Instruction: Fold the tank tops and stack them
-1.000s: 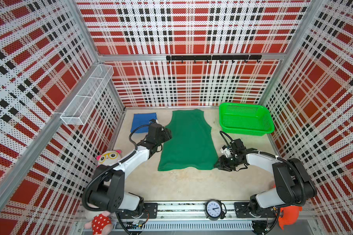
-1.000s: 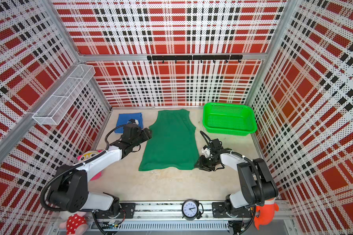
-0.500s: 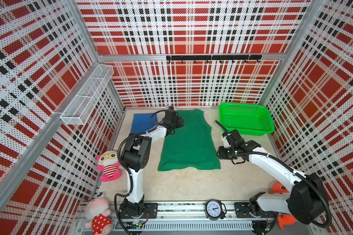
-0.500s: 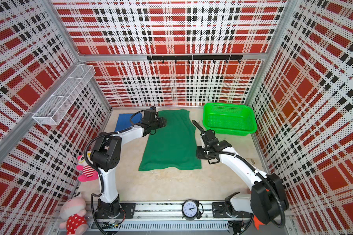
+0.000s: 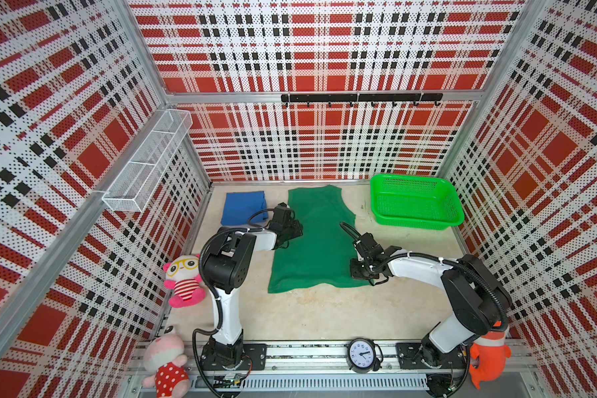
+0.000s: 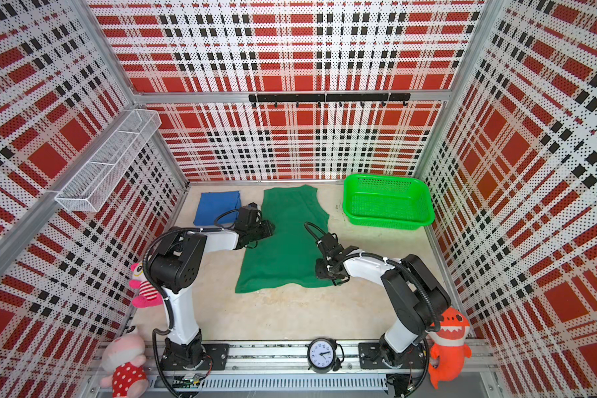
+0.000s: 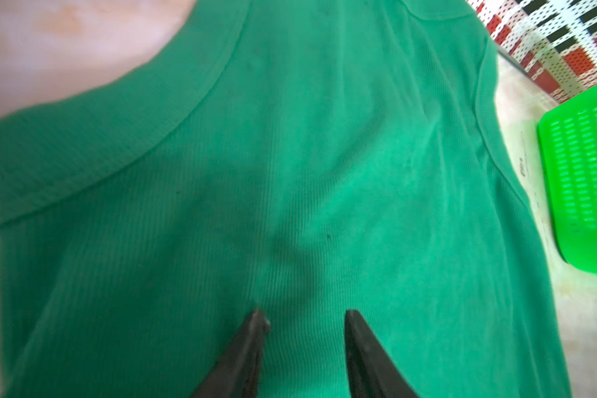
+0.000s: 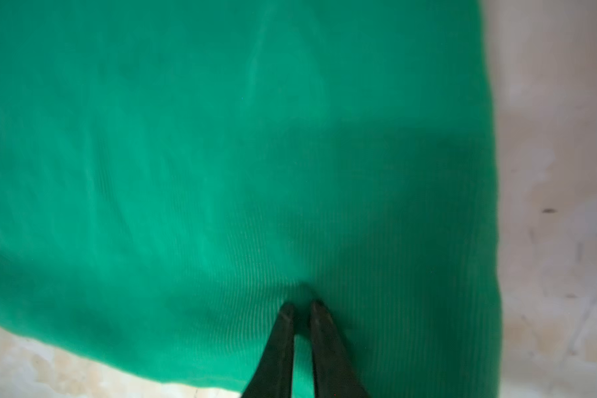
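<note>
Tank top [image 5: 311, 241], green, under both: left end effector [image 7: 305, 315] half-open; right end effector [image 8: 302, 306] nearly closed, pinching it.

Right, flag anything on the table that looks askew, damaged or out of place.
Nothing is spilled or damaged. The dark green tank top lies spread out with its near hem wavy rather than straight. The right gripper pinches a small pucker of cloth near that hem. The blue tank top sits neatly folded.
</note>
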Tool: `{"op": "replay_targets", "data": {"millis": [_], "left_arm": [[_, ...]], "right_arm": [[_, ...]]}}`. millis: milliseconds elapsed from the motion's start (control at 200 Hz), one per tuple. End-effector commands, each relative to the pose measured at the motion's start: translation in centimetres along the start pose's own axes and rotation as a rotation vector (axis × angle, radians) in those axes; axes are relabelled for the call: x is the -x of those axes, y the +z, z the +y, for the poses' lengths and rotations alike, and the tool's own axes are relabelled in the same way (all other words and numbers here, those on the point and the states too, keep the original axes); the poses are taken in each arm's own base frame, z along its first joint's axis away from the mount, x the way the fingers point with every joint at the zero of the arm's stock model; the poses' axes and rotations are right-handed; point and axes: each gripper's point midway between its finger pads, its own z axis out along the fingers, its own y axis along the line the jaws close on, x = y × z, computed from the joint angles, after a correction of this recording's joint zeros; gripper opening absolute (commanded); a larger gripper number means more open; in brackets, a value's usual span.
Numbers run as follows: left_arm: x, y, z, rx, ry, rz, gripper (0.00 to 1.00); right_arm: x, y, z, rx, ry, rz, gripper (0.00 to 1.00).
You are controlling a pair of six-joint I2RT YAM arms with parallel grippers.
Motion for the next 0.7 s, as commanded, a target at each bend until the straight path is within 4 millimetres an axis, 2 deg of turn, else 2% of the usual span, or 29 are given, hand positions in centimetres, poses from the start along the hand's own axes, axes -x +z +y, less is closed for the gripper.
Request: {"op": "replay_targets", "data": {"millis": [0, 50, 140, 215, 276, 306, 381, 471, 566, 636, 692], "left_arm": [[-4.3, -1.7, 2.1, 0.047, -0.053, 0.062, 0.43], [-6.0, -2.8, 2.3, 0.045, -0.071, 0.077, 0.43], [-10.3, -5.3, 3.0, 0.054, -0.12, 0.12, 0.43], [-13.9, -7.7, 2.9, 0.043, -0.176, 0.133, 0.43], [-15.7, -9.5, 2.4, 0.03, -0.209, 0.132, 0.44], [-16.0, -10.4, 1.8, 0.013, -0.222, 0.121, 0.45], [-15.4, -12.2, -0.4, -0.035, -0.218, 0.089, 0.5], [-12.4, -13.8, -3.0, -0.055, -0.171, 0.044, 0.52], [-8.1, -14.4, -4.5, -0.061, -0.121, -0.018, 0.53], [-5.1, -14.0, -4.3, -0.051, -0.1, -0.058, 0.53], [-3.6, -13.2, -3.7, -0.031, -0.081, -0.072, 0.53]], "right_arm": [[-0.7, 1.3, -6.3, -0.175, 0.023, 0.037, 0.15], [0.3, 1.1, -7.4, -0.195, 0.021, 0.027, 0.15], [3.1, 0.2, -8.5, -0.223, -0.002, 0.0, 0.15], [5.6, -0.6, -8.5, -0.203, -0.015, -0.03, 0.16], [7.2, -1.6, -7.9, -0.188, -0.035, -0.046, 0.18], [8.0, -2.3, -7.5, -0.184, -0.052, -0.058, 0.19], [9.4, -4.6, -6.2, -0.15, -0.067, -0.099, 0.22], [9.3, -6.7, -4.1, -0.102, -0.084, -0.128, 0.23], [6.7, -6.9, -1.1, -0.041, -0.111, -0.092, 0.24], [3.9, -6.0, 0.4, -0.006, -0.11, -0.041, 0.23], [2.0, -5.2, 1.1, 0.016, -0.104, -0.011, 0.23]]}}
